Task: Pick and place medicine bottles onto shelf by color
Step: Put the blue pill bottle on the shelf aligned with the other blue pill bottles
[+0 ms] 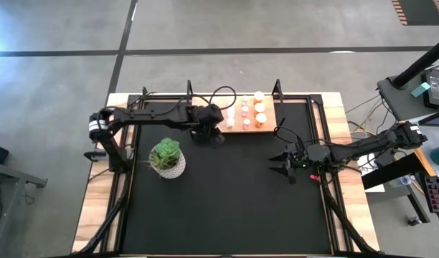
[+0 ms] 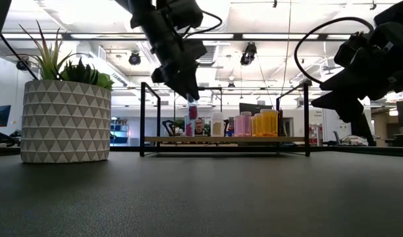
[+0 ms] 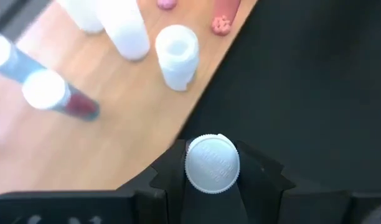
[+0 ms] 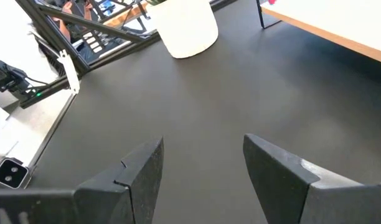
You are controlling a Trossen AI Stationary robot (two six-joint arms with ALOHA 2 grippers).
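The shelf (image 1: 268, 126), a light-wood board with black end frames, lies at the table's far edge and carries several medicine bottles: white (image 1: 231, 115), pink (image 1: 245, 107) and orange (image 1: 260, 107). My left gripper (image 1: 214, 136) hovers just off the shelf's near left corner, shut on a white-capped bottle with a red body (image 2: 192, 112). In the left wrist view the cap (image 3: 211, 163) sits between my fingers, with the shelf's white bottles (image 3: 178, 53) beyond it. My right gripper (image 1: 284, 163) waits open at the table's right side, with nothing between its fingers (image 4: 203, 146). My left gripper pinches the bottle at its top, just by the white cap (image 3: 197, 180), between its two fingers. The fingers slant down from the table's left and near side. The bottle hangs roughly upright below the fingertips (image 2: 188, 92), lifted clear of the table.
A green plant in a white patterned pot (image 1: 167, 159) stands on the black tabletop left of centre, near my left arm. The shelf's black upright frames (image 2: 149, 118) rise at both ends. Bare black tabletop (image 1: 227, 201) spreads across the middle and near side.
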